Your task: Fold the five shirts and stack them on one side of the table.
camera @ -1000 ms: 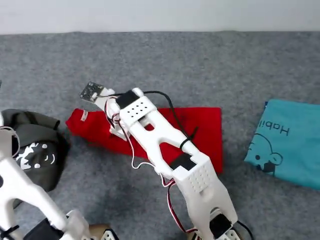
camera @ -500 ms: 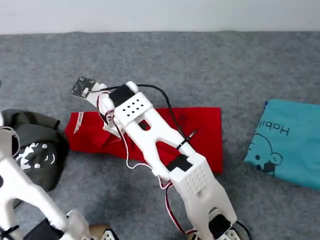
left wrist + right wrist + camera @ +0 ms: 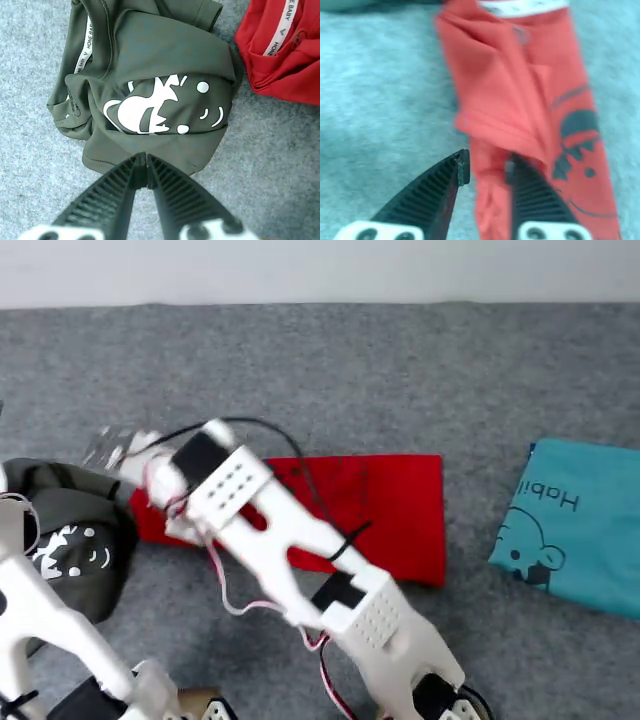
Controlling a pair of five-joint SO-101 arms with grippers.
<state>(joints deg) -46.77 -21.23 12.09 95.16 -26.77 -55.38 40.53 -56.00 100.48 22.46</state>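
Red shirt [image 3: 520, 90] lies bunched on the grey table [image 3: 380, 75], one fold running between the parted jaws of the right gripper [image 3: 487, 170]. The left gripper [image 3: 141, 162] has its jaws pressed together, tips at the hem of the dark green shirt [image 3: 150, 60].

The red shirt [image 3: 390, 510] is plain across its folded back, with a dark cartoon print on one face and a white band with dark lettering at the neck. The dark olive shirt [image 3: 150, 55] carries a white animal figure with dots and curved strokes and has a white neck band, while the teal shirt [image 3: 580, 530] bears a dark cartoon animal and dark lettering. The table [image 3: 400, 370] is mottled grey, and the arm [image 3: 290, 540] is white with black blocks.
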